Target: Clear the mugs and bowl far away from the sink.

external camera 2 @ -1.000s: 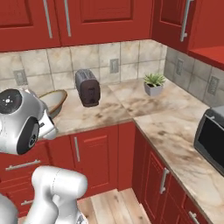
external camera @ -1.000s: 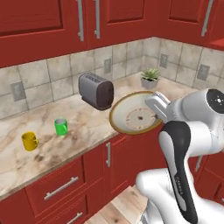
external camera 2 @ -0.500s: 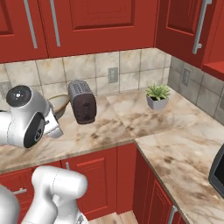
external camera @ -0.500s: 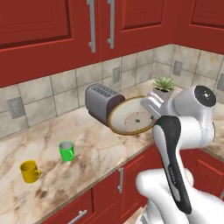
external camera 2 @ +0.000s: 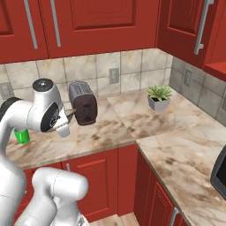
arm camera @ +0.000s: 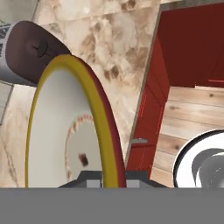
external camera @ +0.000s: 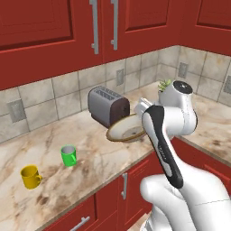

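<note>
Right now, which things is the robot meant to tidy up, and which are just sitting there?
For the job: bowl, gripped by its rim in the hand; green mug; yellow mug.

Just sitting there: toaster; plant; wall outlets.

Arm: raised, elbow bent, hand pointing down above the counter edge.
Gripper [arm camera: 111, 183]: fingers closed on the rim of the bowl [external camera: 127, 130], carried tilted in the air.
</note>
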Motion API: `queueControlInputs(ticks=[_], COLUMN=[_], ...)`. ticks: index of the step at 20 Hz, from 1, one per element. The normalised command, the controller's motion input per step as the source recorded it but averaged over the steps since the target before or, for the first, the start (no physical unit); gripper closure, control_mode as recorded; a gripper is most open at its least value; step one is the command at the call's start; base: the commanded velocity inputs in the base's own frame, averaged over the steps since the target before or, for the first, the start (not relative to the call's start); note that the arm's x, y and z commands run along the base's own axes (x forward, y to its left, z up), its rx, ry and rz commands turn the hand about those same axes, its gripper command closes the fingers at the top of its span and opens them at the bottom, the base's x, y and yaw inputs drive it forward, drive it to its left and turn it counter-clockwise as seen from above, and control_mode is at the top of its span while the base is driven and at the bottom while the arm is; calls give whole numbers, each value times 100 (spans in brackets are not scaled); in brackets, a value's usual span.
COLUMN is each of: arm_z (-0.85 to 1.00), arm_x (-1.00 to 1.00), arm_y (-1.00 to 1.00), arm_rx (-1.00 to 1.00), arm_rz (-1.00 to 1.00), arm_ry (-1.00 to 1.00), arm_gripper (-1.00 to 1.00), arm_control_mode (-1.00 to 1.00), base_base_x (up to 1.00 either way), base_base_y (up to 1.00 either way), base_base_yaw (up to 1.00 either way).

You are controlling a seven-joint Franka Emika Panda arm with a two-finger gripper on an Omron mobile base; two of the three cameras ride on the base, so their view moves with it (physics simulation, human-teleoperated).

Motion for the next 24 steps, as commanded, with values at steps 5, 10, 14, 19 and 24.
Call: queueControlInputs(ticks=[5,10,14,19,24], arm_z=[-64,-42,-42,-39,-24], arm_x=[34,55,55,43,5], arm_y=[30,26,13,11,9], arm_rx=[0,0,0,5,18], arm_rz=[0,0,-1,-1,0], arm_ry=[5,-5,-13,-18,-6], arm_gripper=[100,100,100,100,100], arm_control_mode=[-100,-100,-100,-100,-100], base_base_x=[0,0,0,0,0], base_base_y=[0,0,0,0,0], base_base_yaw=[0,0,0,0,0])
